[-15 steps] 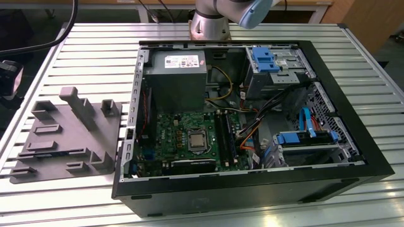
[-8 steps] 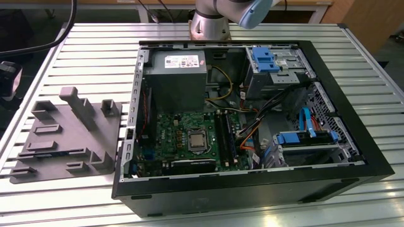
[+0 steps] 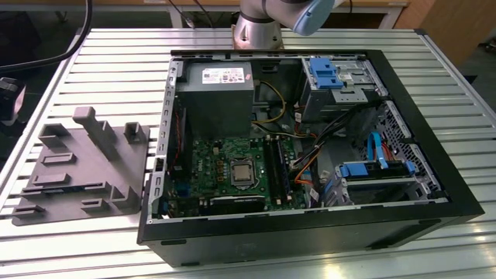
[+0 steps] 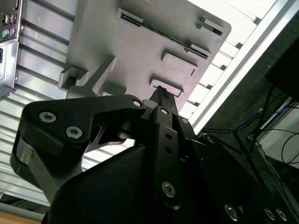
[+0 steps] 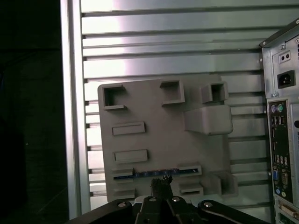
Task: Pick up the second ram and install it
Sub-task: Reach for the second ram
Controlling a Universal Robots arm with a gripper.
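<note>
We see the black metal gripper in both wrist views, its two fingers pressed together at the tips with nothing pinched between them. It hangs above the grey plastic tray with raised blocks, apart from it. Below the fingertips lies the second ram — a slim, dark memory stick standing on edge in a long slot of the tray, with nothing touching it.

Taking the exterior view from its left, the tray lies on the slatted aluminium table. Just beside it is the open black computer case, with its grey power supply box and green motherboard. The silver arm rises behind the case and is cut off at the picture's edge.

In the first wrist view the fingertips show just below the ram's middle. In the second wrist view the gripper's own body hides the near part of the tray. Inside the case, the long black slots are in plain view — the cables run past their right side.
</note>
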